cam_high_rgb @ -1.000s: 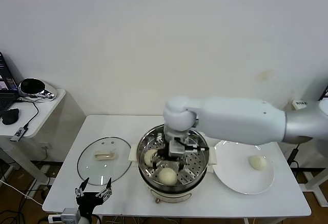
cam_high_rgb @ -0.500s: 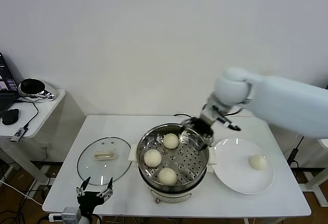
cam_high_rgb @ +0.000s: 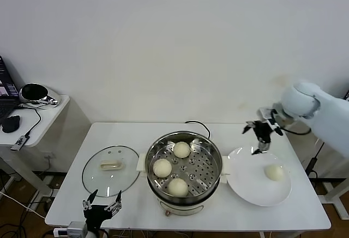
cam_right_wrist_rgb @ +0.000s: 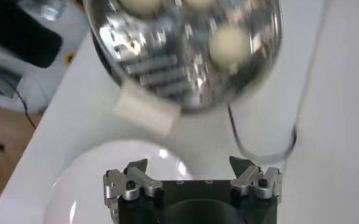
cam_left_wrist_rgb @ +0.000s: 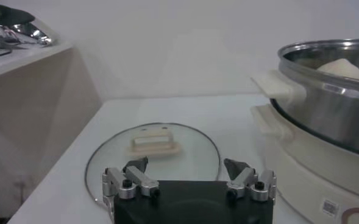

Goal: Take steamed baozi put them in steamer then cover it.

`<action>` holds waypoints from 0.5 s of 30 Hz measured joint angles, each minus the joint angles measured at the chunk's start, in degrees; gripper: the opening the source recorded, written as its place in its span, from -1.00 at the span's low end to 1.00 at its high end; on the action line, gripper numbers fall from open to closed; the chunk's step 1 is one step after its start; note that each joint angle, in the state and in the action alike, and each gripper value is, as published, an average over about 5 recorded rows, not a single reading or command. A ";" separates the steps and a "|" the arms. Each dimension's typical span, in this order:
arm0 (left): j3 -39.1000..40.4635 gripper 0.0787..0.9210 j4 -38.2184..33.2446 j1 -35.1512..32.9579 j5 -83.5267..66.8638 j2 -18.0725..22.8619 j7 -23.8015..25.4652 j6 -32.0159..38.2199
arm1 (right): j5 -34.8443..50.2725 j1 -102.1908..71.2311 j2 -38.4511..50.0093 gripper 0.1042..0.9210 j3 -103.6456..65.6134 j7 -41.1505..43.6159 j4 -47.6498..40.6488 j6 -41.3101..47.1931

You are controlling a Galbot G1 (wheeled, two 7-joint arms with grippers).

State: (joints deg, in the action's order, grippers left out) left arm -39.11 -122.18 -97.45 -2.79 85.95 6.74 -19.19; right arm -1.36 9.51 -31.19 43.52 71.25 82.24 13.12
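Note:
The steel steamer [cam_high_rgb: 184,134] stands mid-table and holds three cream baozi [cam_high_rgb: 181,149] on its perforated tray. A further baozi [cam_high_rgb: 274,172] lies on the white plate [cam_high_rgb: 248,186] to its right. My right gripper [cam_high_rgb: 257,140] hovers open and empty above the plate's far-left edge. In the right wrist view that gripper [cam_right_wrist_rgb: 191,165] is over the plate [cam_right_wrist_rgb: 88,182], with the steamer [cam_right_wrist_rgb: 185,79] beyond it. The glass cover [cam_high_rgb: 111,170] lies flat to the left of the steamer. My left gripper [cam_high_rgb: 102,205] waits open at the table's front edge, just before the cover [cam_left_wrist_rgb: 152,155].
A black cord [cam_high_rgb: 192,122] runs behind the steamer. A side table [cam_high_rgb: 49,110] at the far left carries a laptop, a mouse and a shiny headset. The steamer's cream side handle [cam_left_wrist_rgb: 280,85] juts toward the cover.
My right arm has lifted out of the steamer and swung right to above the plate, leaving a third baozi on the tray. The left arm has stayed put.

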 measured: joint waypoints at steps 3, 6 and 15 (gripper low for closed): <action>0.05 0.77 0.07 -0.13 -0.01 0.22 -0.18 0.12 | -3.06 -4.09 0.04 0.76 -3.43 -0.43 -2.40 0.33; 0.20 0.77 0.30 -0.20 0.01 0.43 -0.24 0.18 | -5.84 -7.49 -0.33 0.76 -6.16 -1.00 -4.73 0.37; -0.16 0.77 1.53 0.00 0.07 0.41 -0.25 0.26 | -11.44 -14.54 -2.56 0.76 -11.34 -2.28 -10.51 0.24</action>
State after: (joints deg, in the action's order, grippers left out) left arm -39.27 -120.66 -97.45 -2.72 86.35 6.49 -18.93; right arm -12.80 -5.03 -33.75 32.18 68.96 71.73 13.36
